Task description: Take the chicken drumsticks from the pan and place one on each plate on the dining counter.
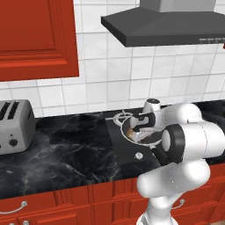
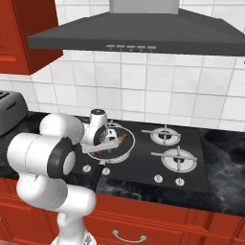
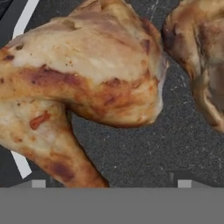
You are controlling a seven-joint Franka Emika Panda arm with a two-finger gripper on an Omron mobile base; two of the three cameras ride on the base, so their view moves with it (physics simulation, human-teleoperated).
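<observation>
Going from the left of the left base view, a boxy silver toaster is standing on the black-topped counter with red drawers, well apart from the cooking, so it plays no part here. Further right, the black stovetop is carrying the round dark frying pan with a silvery rim on its front-left burner, presumably because the food was cooked there. The white arm is reaching down over that pan, and its two-finger gripper is hanging just above the pan floor.

In the hand view, the nearer golden-brown, glossy chicken drumstick is lying on the pan's rough dark floor, its thick end toward the middle and its narrower end running toward the lower left. The second golden-brown drumstick is lying just beside it to the right, a strip of bare pan showing between them. The two light grey fingertips are standing wide apart at the bottom edge, released and gripping nothing; the left one is sitting beside the narrow end of the nearer piece. The hand is likely being held this low and spread so the jaws can straddle that piece before closing. Neither drumstick has left the pan yet, so I judge the first pickup is only being lined up.
</observation>
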